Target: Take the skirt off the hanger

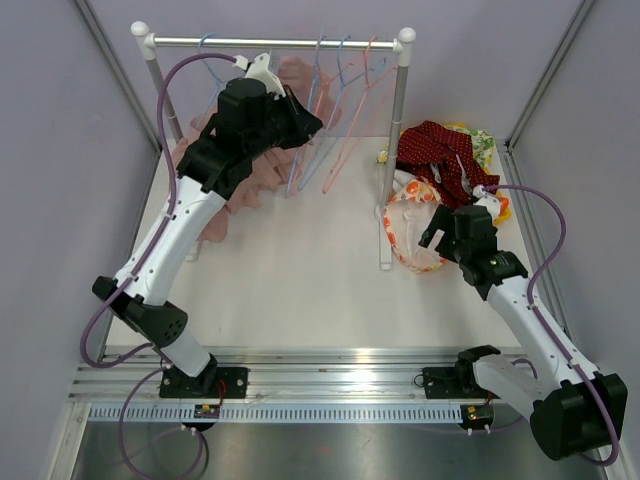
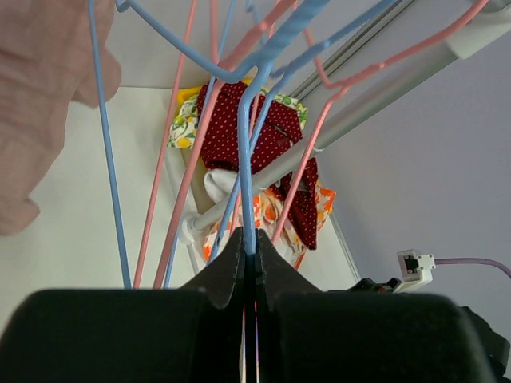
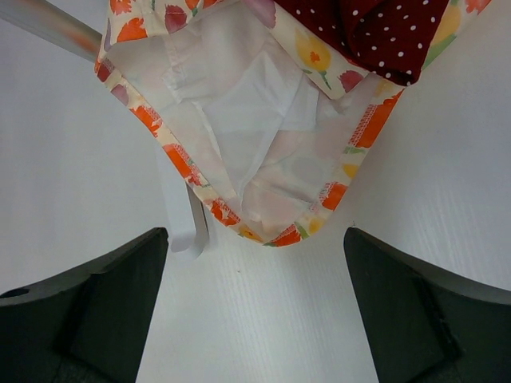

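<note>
Your left gripper (image 2: 249, 254) is clamped shut on a blue hanger (image 2: 244, 152) wire, just under the rack (image 1: 275, 43) rail. The pink skirt (image 2: 40, 96) hangs at the rack's left end, beside that gripper. Your right gripper (image 3: 255, 243) is wide open and holding nothing, above the floral garment (image 3: 239, 120) by the rack's right post.
</note>
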### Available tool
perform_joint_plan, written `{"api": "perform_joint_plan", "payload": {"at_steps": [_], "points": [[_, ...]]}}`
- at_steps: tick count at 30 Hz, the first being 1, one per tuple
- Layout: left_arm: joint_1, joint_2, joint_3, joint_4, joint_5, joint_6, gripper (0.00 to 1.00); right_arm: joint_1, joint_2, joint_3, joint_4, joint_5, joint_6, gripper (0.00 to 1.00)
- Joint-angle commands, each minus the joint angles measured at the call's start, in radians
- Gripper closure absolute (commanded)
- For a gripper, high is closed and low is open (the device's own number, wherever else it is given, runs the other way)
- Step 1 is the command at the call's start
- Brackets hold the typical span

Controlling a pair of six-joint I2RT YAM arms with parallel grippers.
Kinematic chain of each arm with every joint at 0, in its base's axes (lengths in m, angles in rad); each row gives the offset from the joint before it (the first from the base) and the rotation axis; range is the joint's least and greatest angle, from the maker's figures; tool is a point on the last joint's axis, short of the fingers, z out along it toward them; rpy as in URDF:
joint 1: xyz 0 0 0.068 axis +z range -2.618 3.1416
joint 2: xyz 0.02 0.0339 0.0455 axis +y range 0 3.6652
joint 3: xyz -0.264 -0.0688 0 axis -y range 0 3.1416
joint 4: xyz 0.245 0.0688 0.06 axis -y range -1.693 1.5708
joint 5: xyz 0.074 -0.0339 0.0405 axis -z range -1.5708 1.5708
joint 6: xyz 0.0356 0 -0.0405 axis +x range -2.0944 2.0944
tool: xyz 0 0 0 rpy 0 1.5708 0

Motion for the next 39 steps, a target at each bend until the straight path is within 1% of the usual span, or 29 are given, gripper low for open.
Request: {"api": "perform_joint_plan", "payload": {"at_steps": [1,5,8,12,13,14,15,16,17,20,21,23,24,25,29,34,35,39], "points": [[-0.003,-0.083,-0.026,0.05,-0.027,0.001,1.0,0.007,-0.017,-0.005,0.021,-0.019,0.007,0.0],[-0.003,-0.14,-0.066,0.044,-0.027,0.008,0.99,0.007,-0.014,0.001,0.018,-0.018,0.007,0.01],[-0.003,-0.18,-0.1,0.04,-0.026,0.012,0.89,0.007,-0.019,0.003,0.013,-0.015,0.007,0.0],[-0.003,-0.214,-0.121,0.029,-0.027,0.03,0.62,0.009,-0.031,0.006,-0.001,-0.013,0.009,0.01],[-0.003,-0.218,-0.12,0.015,-0.027,0.039,0.5,0.007,-0.031,0.007,-0.001,-0.013,0.009,0.0],[-0.003,-0.22,-0.12,0.009,-0.026,0.042,0.47,0.007,-0.036,0.007,-0.002,-0.012,0.009,0.01],[-0.003,-0.223,-0.118,0.001,-0.053,0.047,0.41,0.009,-0.036,0.007,-0.004,-0.012,0.01,0.01],[-0.003,-0.227,-0.117,-0.009,-0.055,0.053,0.31,0.007,-0.034,0.009,-0.005,-0.01,0.01,0.01],[-0.003,-0.23,-0.115,-0.016,-0.058,0.058,0.26,0.009,-0.036,0.01,-0.008,-0.01,0.01,0.0],[-0.003,-0.244,-0.08,-0.058,-0.096,0.102,0.16,0.007,-0.04,0.012,-0.018,-0.009,0.01,0.01],[-0.001,-0.247,-0.059,-0.078,-0.146,0.119,0.15,0.009,-0.042,0.012,-0.022,-0.012,0.012,0.0],[0.017,-0.264,-0.014,-0.131,-0.188,0.168,0.11,0.007,-0.051,0.007,-0.024,-0.012,0.01,0.01],[0.035,-0.272,-0.011,-0.141,-0.194,0.182,0.11,0.007,-0.051,0.006,-0.022,-0.012,0.01,0.01],[0.086,-0.289,-0.016,-0.155,-0.172,0.195,0.11,0.007,-0.053,0.003,-0.021,-0.012,0.01,0.01],[0.215,-0.304,-0.025,-0.187,-0.125,0.214,0.1,0.007,-0.049,0.003,-0.016,-0.013,0.009,0.01],[0.305,-0.281,-0.028,-0.177,-0.087,0.263,0.1,0.007,-0.034,0.006,-0.007,-0.019,0.007,0.0],[0.337,-0.274,-0.031,-0.169,-0.078,0.266,0.1,0.007,-0.031,0.006,-0.005,-0.019,0.007,0.0],[0.413,-0.221,-0.055,-0.102,0.029,0.26,0.13,0.007,-0.026,0.006,-0.001,-0.028,0.007,0.01]]}}
